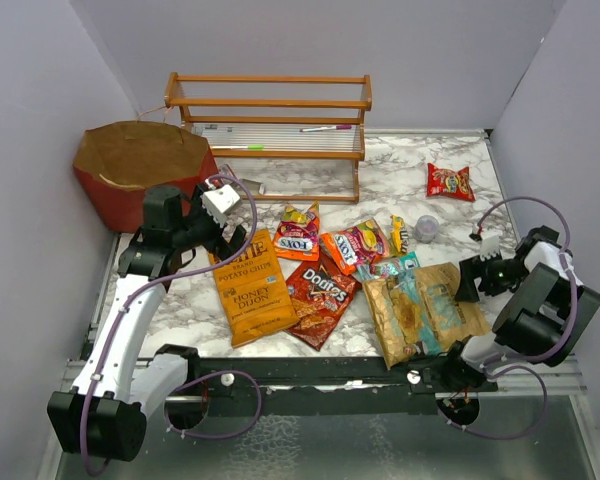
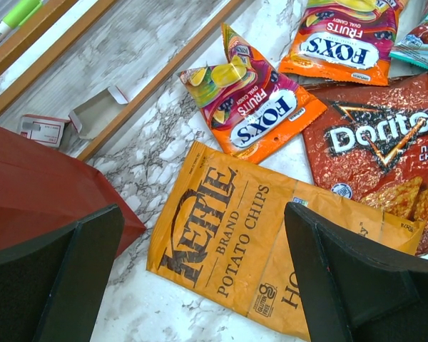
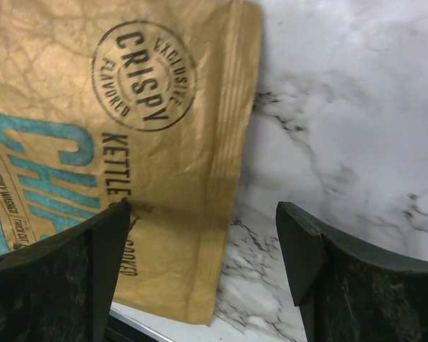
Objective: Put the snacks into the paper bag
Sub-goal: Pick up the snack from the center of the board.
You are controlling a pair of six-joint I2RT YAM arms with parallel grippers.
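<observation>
The red paper bag (image 1: 130, 170) stands open at the back left, brown inside. The orange Kettle chips bag (image 1: 252, 288) lies flat beside the dark red Doritos bag (image 1: 322, 298) and the tan-teal chip bag (image 1: 422, 312). Small Fox's packs (image 1: 298, 234) lie behind them, and a red pack (image 1: 450, 182) sits at the back right. My left gripper (image 1: 218, 232) is open and empty above the Kettle bag's top edge (image 2: 228, 228), next to the paper bag's red side (image 2: 43, 192). My right gripper (image 1: 470, 284) is open and empty over the tan-teal bag's right edge (image 3: 171, 142).
A wooden slatted rack (image 1: 270, 125) stands at the back centre with pens on it. A small translucent cup (image 1: 426, 229) sits right of the candy packs. A small open carton (image 2: 100, 110) lies by the rack's foot. Grey walls close in on three sides.
</observation>
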